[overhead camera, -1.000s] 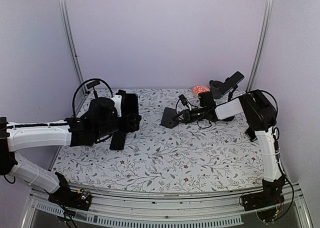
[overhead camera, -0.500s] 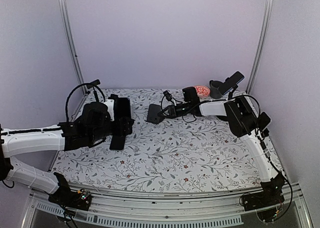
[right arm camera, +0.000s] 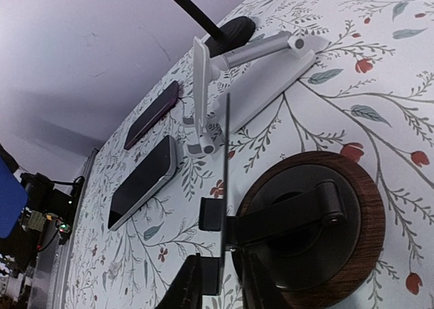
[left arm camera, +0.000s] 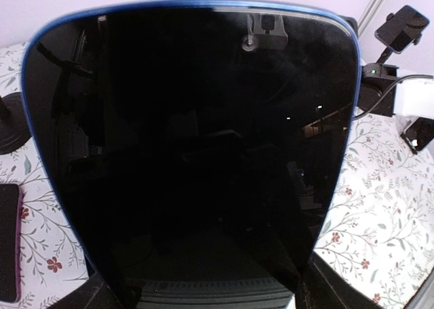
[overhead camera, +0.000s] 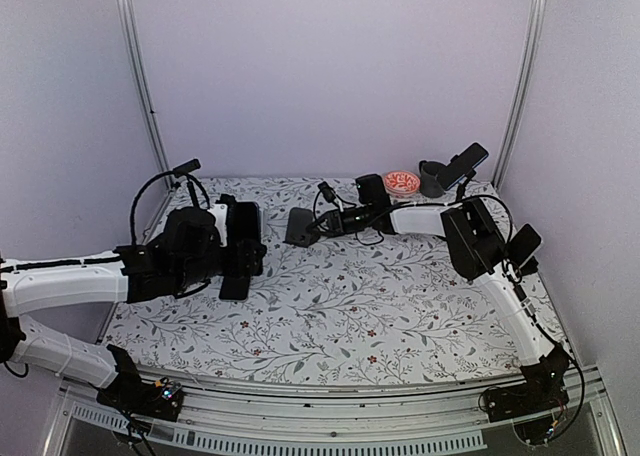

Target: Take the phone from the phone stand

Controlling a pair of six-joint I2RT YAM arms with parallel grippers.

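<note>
Clamped across its width in the left end effector (overhead camera: pixel 240 238), screen facing the wrist camera: blue-edged phone (left arm camera: pixel 190 153), over the left of the tabletop (overhead camera: pixel 400 306), clear of the phone stand (right arm camera: pixel 305 214). Right end effector (right arm camera: pixel 218 285) flanking the stand's thin plate; gripping or not, cannot tell.

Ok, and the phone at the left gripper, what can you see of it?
The phone is a flat slab with a glossy black screen, dark apart from faint reflections, inside a thin blue rim with rounded corners. It stands on end and fills the left wrist view, screen toward that camera. Its lower end is hidden down in the left gripper, whose jaws hold it. From above it shows as a black rectangle at that arm's tip.
</note>
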